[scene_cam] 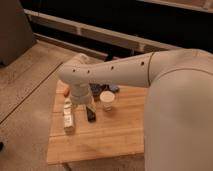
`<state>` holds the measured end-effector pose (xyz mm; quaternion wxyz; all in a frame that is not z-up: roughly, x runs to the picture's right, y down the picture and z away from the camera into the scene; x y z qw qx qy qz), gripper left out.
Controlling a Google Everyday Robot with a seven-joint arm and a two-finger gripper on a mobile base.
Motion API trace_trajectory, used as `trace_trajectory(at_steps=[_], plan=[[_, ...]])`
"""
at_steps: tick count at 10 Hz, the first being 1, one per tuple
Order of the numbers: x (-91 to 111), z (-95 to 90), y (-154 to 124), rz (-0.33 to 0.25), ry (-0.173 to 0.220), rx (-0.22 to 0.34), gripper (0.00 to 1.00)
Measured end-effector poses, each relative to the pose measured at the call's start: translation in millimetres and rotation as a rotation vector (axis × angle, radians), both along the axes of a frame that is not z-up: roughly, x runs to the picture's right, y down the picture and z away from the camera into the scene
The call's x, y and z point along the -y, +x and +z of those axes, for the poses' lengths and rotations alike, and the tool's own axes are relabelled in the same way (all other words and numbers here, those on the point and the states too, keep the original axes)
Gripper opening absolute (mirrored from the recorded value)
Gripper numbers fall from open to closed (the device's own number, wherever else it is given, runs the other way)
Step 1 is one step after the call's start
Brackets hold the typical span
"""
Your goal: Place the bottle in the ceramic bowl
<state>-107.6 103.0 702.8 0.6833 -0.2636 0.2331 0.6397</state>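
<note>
Tabletop [115,137]: pale wood slab of jointed strips, rectangular, matte, set at a slant in the camera view. Bottle [68,120]: small, whitish, boxy, with a pale label bearing tan marks; it rests on the left part of the tabletop, its long side running toward the near edge, outside the bowl and well apart from it. Ceramic bowl [114,89]: dark grey-black, round and shallow, at the far side of the tabletop just behind the cup, largely hidden by the arm. White cup [107,100]: round, smooth, open-topped, upright near the middle. Black bar [91,114]: flat, dark and narrow, lying between bottle and cup, just right of the bottle. Orange item [64,91]: small, at the far left edge, kind not discernible. Robot arm [125,70]: white, smooth, rounded shell with a row of small dark holes, reaching from the right across the far half of the tabletop and covering much of it. Pincer [81,104]: below the wrist, above the tabletop between bottle and black bar; how far open it is, and whether it has hold of anything, cannot be told. Floor [25,105]: pale, speckled, stone-like. Background: dark wall crossed by a pale rail [90,34].
</note>
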Motion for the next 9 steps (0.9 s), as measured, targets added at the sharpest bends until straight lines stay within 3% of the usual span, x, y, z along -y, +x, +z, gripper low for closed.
trace_trajectory(at_steps=[7,8,9], plan=[[0.1,0.2,0.1,-0.002,0.001,0.000,0.65],[1.2,0.1,0.0,-0.006,0.008,0.000,0.65],[8.3,0.4,0.1,-0.015,0.045,0.000,0.65]])
